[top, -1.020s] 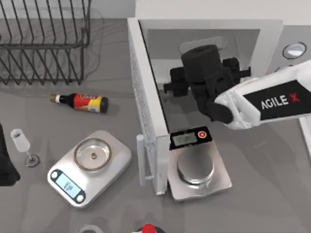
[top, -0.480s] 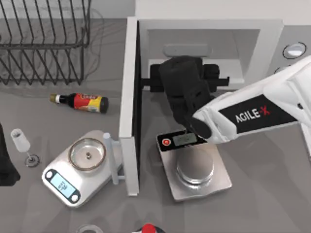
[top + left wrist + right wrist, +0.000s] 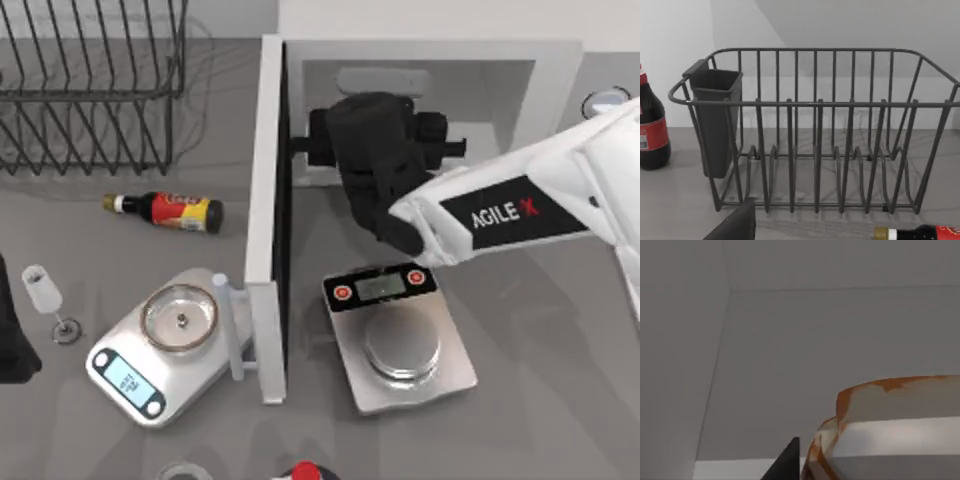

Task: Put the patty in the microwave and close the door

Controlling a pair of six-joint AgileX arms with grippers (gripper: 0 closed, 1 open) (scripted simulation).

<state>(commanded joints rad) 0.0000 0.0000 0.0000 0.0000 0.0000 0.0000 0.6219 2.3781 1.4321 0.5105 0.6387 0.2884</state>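
Note:
The white microwave point(image 3: 430, 55) stands at the back right with its door point(image 3: 266, 200) swung wide, seen edge-on, bar handle point(image 3: 236, 330) facing left. My right gripper point(image 3: 375, 165) reaches into the mouth of the pale cavity. In the right wrist view the glossy orange-and-cream patty point(image 3: 890, 425) sits right at the gripper, beside one dark fingertip point(image 3: 786, 462), with the cavity walls behind it. The gripper looks shut on the patty. My left arm point(image 3: 10, 340) is parked at the table's left edge.
One kitchen scale point(image 3: 400, 345) lies just in front of the microwave under my right arm; another point(image 3: 165, 345) touches the door's handle side. A brown bottle point(image 3: 170, 211), a small glass point(image 3: 45, 295) and a wire rack point(image 3: 90, 90) occupy the left.
The door has swung further open to the left, nudging the left scale. My right gripper moved left and then deeper toward the cavity.

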